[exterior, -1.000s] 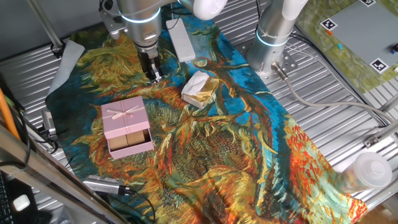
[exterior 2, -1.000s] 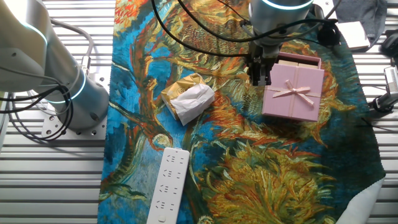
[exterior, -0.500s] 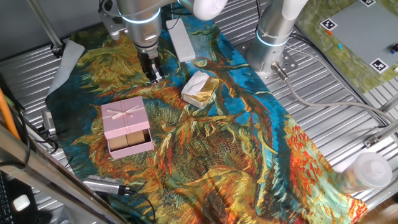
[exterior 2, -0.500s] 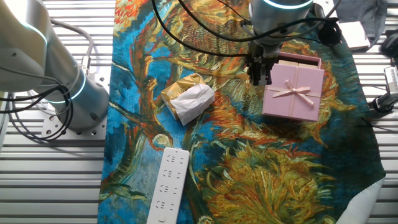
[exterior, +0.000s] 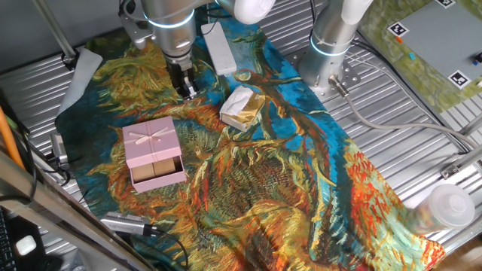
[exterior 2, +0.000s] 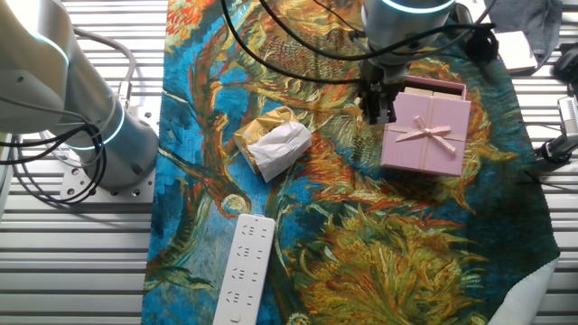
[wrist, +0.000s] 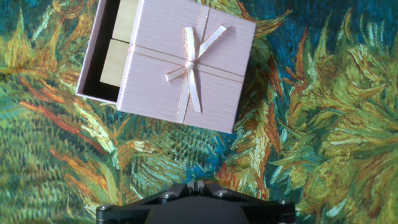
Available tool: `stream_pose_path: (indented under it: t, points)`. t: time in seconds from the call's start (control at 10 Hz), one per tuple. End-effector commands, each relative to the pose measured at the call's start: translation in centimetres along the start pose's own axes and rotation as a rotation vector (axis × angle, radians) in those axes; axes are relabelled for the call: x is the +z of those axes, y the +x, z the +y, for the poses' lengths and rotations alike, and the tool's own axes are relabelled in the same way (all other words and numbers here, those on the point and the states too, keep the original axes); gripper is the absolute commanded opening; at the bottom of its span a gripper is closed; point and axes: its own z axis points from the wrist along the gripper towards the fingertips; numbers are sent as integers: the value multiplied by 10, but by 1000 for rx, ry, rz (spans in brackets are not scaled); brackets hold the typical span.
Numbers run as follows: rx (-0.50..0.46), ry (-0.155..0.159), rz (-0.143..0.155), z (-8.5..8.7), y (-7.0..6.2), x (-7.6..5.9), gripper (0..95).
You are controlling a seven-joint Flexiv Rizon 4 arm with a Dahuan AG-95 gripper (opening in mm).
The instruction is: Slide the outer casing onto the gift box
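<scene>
Half-covered, the shallow pink cardboard gift box (wrist: pixel 111 51) protrudes from the ribboned pale-pink square outer casing (wrist: pixel 189 62); the gripper (exterior: pixel 184 92), fingers together, waits behind it to push.

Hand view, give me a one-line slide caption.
Ribboned outer casing partly covers the gift box, tan blocks still exposed, on painted cloth.

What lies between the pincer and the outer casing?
Only bare painted cloth lies between the pincer and the outer casing, as the hand view shows.

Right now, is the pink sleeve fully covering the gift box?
No, the outer casing covers only part of the gift box, whose tan blocks show at the open end.
</scene>
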Motion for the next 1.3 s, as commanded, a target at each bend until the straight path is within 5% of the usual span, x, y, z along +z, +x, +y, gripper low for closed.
stream_pose_path:
  t: [0.1, 0.3, 0.6, 1.3]
  points:
    - [-106, -4, -2, 0, 0, 0, 0]
    - [-202, 2, -7, 0, 3, 0, 0]
    - [-212, 6, -22, 0, 0, 2, 0]
    - [-413, 21, -31, -7, -51, 25, 0]
